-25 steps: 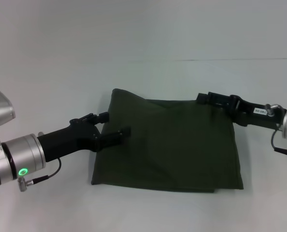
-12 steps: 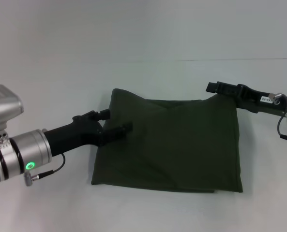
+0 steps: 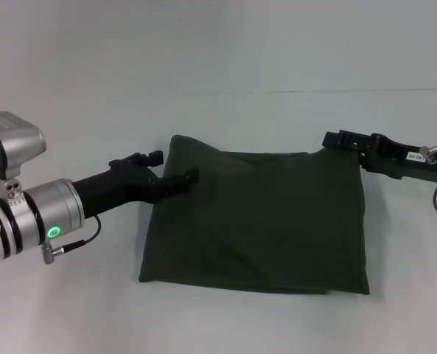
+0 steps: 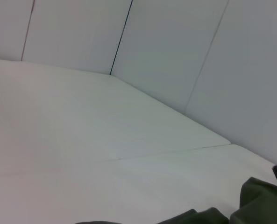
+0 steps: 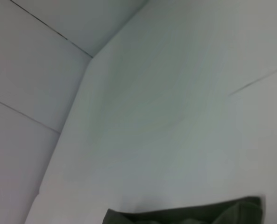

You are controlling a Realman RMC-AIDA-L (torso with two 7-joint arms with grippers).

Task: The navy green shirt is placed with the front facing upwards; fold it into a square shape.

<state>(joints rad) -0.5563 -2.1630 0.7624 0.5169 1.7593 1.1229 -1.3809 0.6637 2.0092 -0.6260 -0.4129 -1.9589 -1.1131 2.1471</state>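
The navy green shirt (image 3: 262, 221) lies folded into a rough square on the white table, plain olive cloth facing up and no lettering showing. My left gripper (image 3: 174, 167) hovers at the shirt's far left corner, fingers spread open and holding nothing. At the far right corner is my right gripper (image 3: 334, 139), seen side-on and overlapping the cloth. A strip of the shirt (image 4: 262, 203) shows at the edge of the left wrist view. The right wrist view also catches a strip of the shirt (image 5: 185, 215).
The white table (image 3: 225, 110) stretches around the shirt on every side and meets pale wall panels (image 4: 175, 42) at the back. No other objects show.
The right gripper has drawn back to the right, still at the shirt's far right corner. The left gripper has shifted toward the far left corner. The shirt's right side has shifted a little.
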